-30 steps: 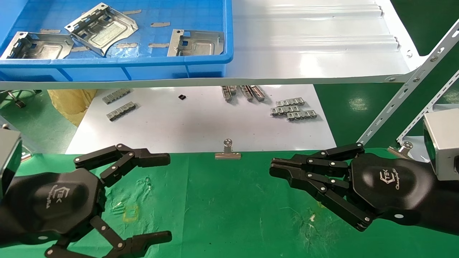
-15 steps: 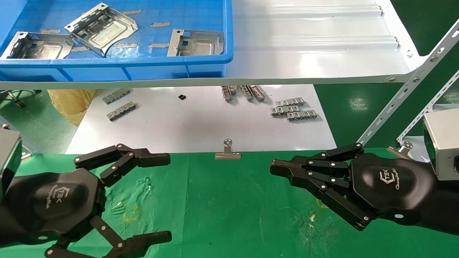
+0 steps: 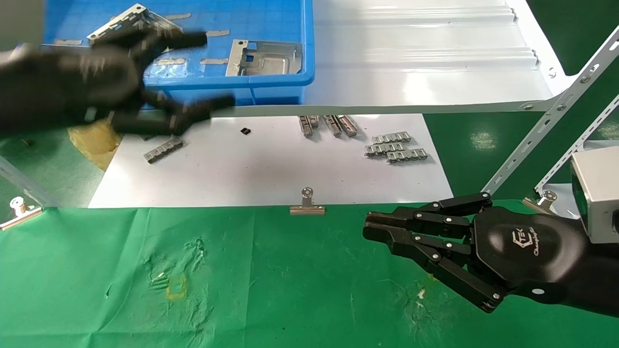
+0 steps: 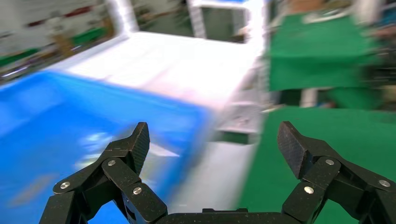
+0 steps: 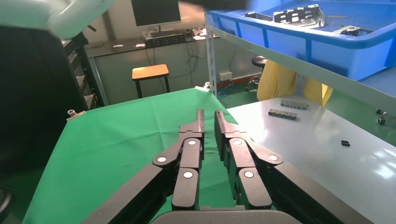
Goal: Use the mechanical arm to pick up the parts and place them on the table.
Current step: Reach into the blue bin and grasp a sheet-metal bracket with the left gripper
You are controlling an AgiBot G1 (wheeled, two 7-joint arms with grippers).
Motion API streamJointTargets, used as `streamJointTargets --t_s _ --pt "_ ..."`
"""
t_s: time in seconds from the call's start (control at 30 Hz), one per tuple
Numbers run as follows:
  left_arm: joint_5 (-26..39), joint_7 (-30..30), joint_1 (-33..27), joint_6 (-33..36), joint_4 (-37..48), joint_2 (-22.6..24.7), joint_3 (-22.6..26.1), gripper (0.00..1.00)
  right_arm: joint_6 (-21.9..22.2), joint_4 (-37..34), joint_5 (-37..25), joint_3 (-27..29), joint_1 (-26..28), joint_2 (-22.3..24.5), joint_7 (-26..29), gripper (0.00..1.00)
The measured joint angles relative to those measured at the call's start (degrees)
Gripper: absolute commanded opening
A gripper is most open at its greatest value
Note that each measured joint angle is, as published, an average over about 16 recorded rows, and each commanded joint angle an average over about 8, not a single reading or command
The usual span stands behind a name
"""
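Left gripper has jumped from well above the wrinkled green cloth up to the blue plastic bin, fingers spread, empty. Stamped sheet-metal parts lie in the bin. Right gripper unchanged, parked over the cloth, glossy black fingers pressed together.

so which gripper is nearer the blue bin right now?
Left. The left gripper is raised at the blue bin's front rim, fingers spread open, over the parts. The right gripper sits high over the green table, fingers together, well short of the bin.
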Motion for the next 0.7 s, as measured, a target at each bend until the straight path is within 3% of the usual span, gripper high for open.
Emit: streamJointTargets --t_s 0.1,0.17,0.33,0.43,0.7 --pt "5.4 0.9 -7.1 -4.3 9.2 3.8 2.1 0.98 0.0 0.0 0.0 0.0 0.0 0.0 0.0 1.00" --pt "8.8 1.7 -11.3 -7.2 15.5 6.1 3.4 0.91 0.0 0.0 0.0 0.0 0.0 0.0 0.0 1.00" --pt "15.7 3.8 -19.5 -13.8 29.2 10.4 6.2 0.31 0.0 0.0 0.0 0.0 0.0 0.0 0.0 1.00" --pt "18.6 4.6 -22.8 -16.1 35.1 11.8 7.5 0.02 0.0 0.0 0.0 0.0 0.0 0.0 0.0 1.00" --pt "23.5 5.2 -28.1 -16.1 44.3 12.3 10.4 0.00 0.0 0.0 0.0 0.0 0.0 0.0 0.0 1.00"
